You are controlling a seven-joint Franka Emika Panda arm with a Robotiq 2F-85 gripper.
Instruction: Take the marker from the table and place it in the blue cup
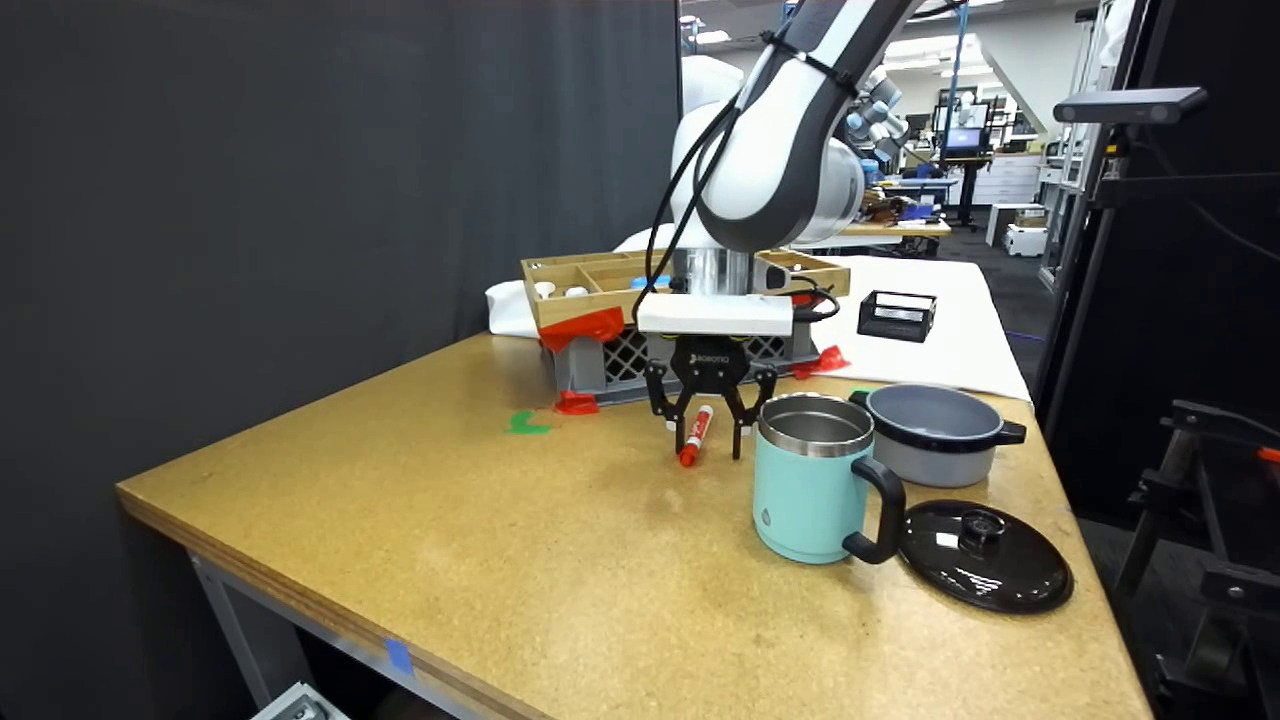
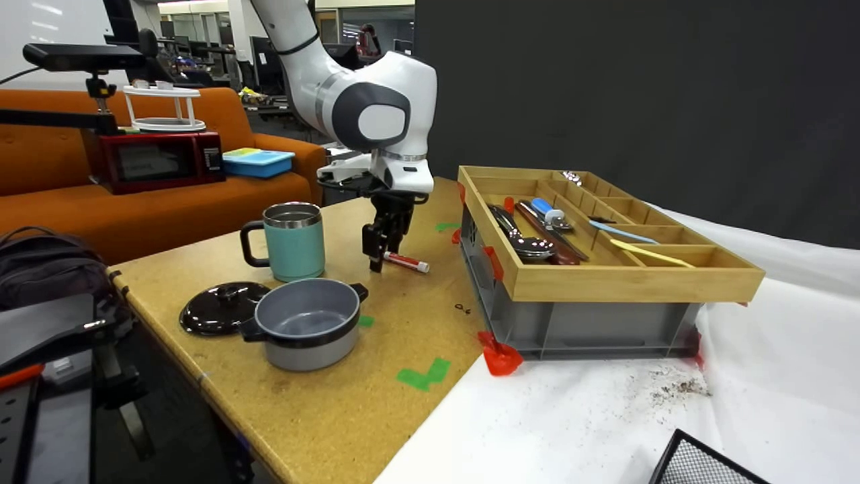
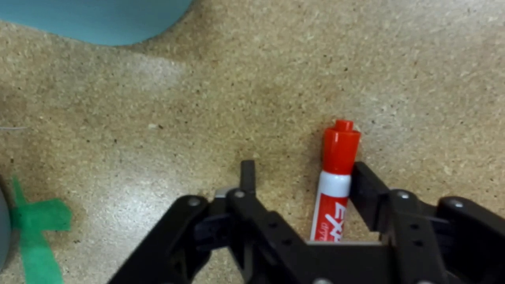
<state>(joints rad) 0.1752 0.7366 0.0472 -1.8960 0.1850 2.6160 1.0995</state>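
Marker [image 3: 336,182] on table [image 1: 450,530], cup [image 1: 808,498] beside pot [image 1: 935,462]

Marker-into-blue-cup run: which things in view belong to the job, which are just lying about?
Job:
marker, not yet gripped
blue cup, upright
gripper, open

Just lying about:
grey pot
black lid
wooden utensil tray on grey crate
black mesh box

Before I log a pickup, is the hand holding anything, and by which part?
Nothing is held: the hand is open, and the marker lies on the table between its jaws, with a clear gap on one side.
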